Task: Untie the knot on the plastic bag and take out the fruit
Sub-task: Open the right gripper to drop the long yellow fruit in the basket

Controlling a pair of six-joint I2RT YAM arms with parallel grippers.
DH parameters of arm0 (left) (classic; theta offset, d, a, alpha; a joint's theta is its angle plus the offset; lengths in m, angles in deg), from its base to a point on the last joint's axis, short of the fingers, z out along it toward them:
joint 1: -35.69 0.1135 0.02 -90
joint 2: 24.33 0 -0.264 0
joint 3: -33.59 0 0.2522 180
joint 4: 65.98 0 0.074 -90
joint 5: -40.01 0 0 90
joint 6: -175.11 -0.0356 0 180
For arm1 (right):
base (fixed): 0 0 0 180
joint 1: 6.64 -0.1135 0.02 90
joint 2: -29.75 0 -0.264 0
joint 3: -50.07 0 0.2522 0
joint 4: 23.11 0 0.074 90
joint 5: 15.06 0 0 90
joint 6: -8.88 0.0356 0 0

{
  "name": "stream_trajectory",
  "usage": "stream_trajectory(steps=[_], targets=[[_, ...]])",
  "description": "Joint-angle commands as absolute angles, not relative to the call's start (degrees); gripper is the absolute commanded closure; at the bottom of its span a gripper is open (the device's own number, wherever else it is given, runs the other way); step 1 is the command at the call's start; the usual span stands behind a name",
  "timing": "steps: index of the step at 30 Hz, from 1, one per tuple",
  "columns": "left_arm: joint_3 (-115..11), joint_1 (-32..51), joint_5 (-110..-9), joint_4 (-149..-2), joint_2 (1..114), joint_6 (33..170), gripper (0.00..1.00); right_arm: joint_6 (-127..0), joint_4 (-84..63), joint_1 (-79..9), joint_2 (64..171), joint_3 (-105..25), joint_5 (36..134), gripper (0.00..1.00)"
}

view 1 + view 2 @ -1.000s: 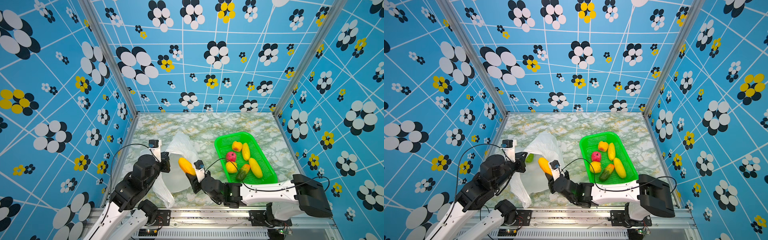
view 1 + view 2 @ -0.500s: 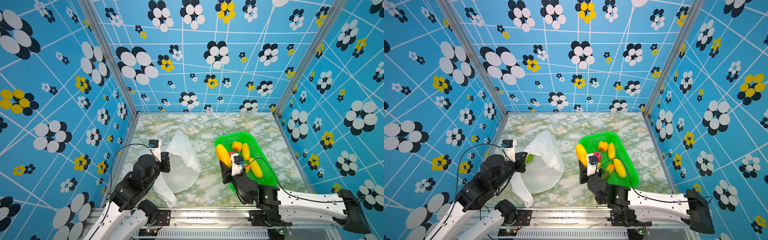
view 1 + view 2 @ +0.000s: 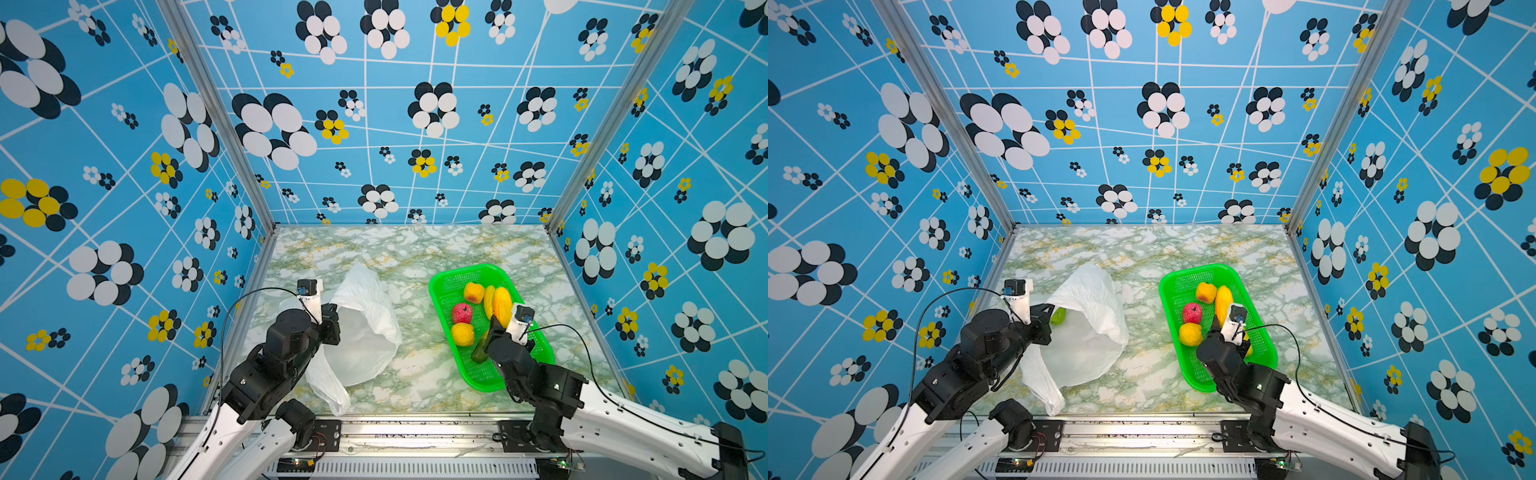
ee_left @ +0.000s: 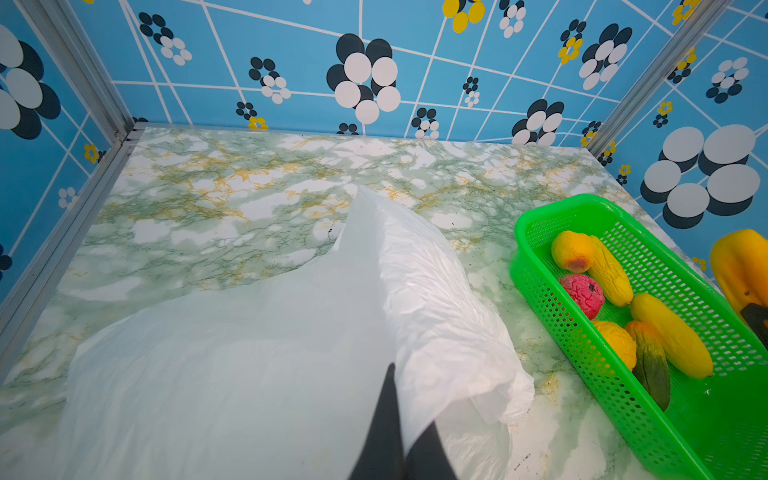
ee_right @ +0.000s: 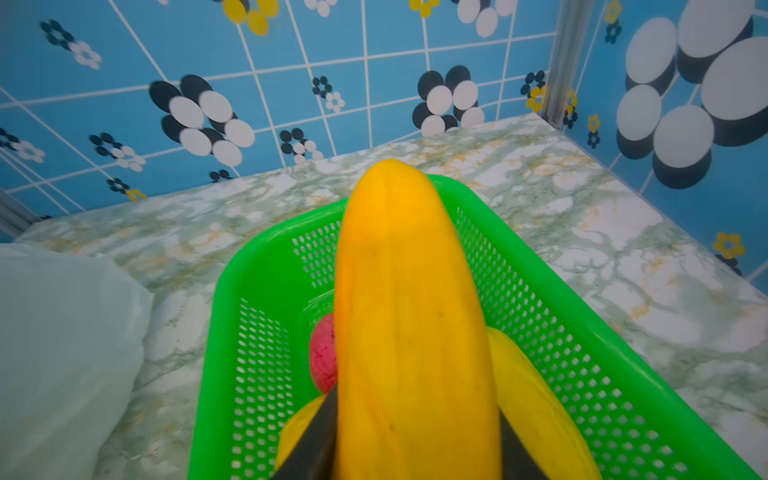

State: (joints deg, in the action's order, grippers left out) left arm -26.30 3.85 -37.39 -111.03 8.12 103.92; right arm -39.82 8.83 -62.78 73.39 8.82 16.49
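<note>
Set long yellow toy fruit (image 5: pixel 411 332), gripped in right jaws, low into green mesh basket (image 3: pixel 465 271); hold thin white plastic bag (image 3: pixel 365 324) open, left jaws clamped on it.

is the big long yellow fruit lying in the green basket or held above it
Held above it: the right gripper clamps the long smooth yellow fruit, which hangs over the green mesh plastic basket.

L gripper (image 4: pixel 409 399) pinched shut, arm bent high; R gripper (image 5: pixel 415 440) clamped, arm stretched fwd.
</note>
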Motion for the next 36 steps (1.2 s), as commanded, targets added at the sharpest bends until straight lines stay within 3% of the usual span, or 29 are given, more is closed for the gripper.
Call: stream_trajectory(steps=[1, 5, 17, 30, 36], targets=[[-25.8, 4.4, -36.7, -110.8, 8.0, 103.9, 1.0, -34.3, 16.0, -59.1, 79.1, 5.2, 21.4, 0.62], [-25.7, 4.4, -36.9, -111.0, 7.6, 104.1, 1.0, -31.3, 17.5, -55.9, 85.2, 4.2, 26.8, 0.67], [-25.7, 4.4, -37.1, -111.1, 7.4, 104.0, 1.0, -28.1, 16.4, -53.5, 87.9, 7.1, 31.2, 0.64], [-25.8, 4.4, -36.8, -111.2, 7.8, 104.1, 1.0, -33.2, 8.1, -53.5, 94.8, 6.9, 39.5, 0.58], [-25.5, 4.4, -36.5, -110.9, 8.0, 104.0, 1.0, -34.3, 7.1, -53.5, 99.4, 4.3, 39.8, 0.49]])
